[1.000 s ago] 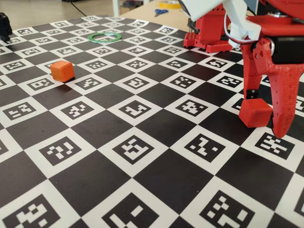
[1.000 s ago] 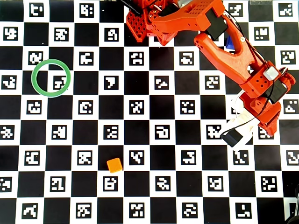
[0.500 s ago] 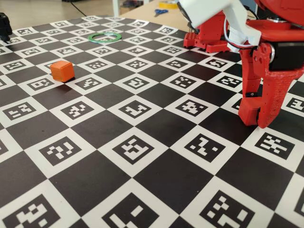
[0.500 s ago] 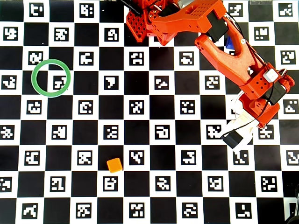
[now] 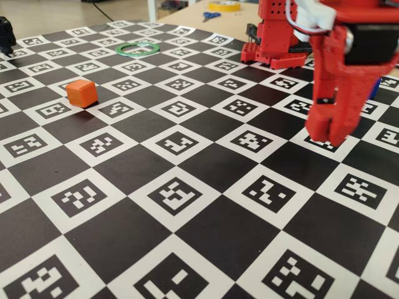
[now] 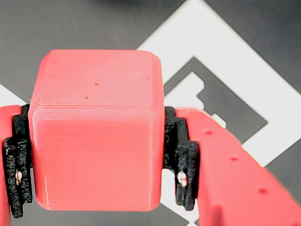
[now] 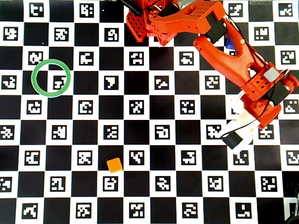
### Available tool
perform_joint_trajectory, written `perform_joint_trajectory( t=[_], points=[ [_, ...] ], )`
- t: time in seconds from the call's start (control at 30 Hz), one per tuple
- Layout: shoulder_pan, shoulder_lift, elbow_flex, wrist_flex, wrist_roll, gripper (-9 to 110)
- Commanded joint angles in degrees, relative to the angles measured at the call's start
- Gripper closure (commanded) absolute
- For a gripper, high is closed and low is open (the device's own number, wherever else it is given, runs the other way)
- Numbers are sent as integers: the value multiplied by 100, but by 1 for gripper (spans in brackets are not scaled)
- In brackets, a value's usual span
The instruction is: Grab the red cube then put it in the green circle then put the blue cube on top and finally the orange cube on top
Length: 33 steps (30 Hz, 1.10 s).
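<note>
Even, bright light is seen in all three views — shadows are soft and faint. In the fixed view the near board (image 5: 187, 249) is rendered sharp, the far background slightly soft. In the wrist view the red cube (image 6: 94, 132) is washed pale — the board behind is blurred.

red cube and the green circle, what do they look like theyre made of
The red cube, clamped in the gripper, looks like matte plastic, probably 3D-printed: fine layer lines run along its upper edge in the wrist view, and its corners are rounded. The green circle looks like a thin, flat, smooth ring, plastic or perhaps card; the views do not settle which.
</note>
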Motion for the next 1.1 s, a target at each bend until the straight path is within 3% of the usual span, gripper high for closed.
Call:
perform_joint_trajectory(
  t=[0.0,0.27,0.47,0.8,1.07],
  points=[
    [703,1784,729,-53,-220,91],
    [2470,4087,2865,26,-1450,91],
    [4324,4825,3305,686,-2751,92],
    [7910,4307,3586,272,-5150,92],
    [9396,2944,2250,255,-5906,92]
  ],
)
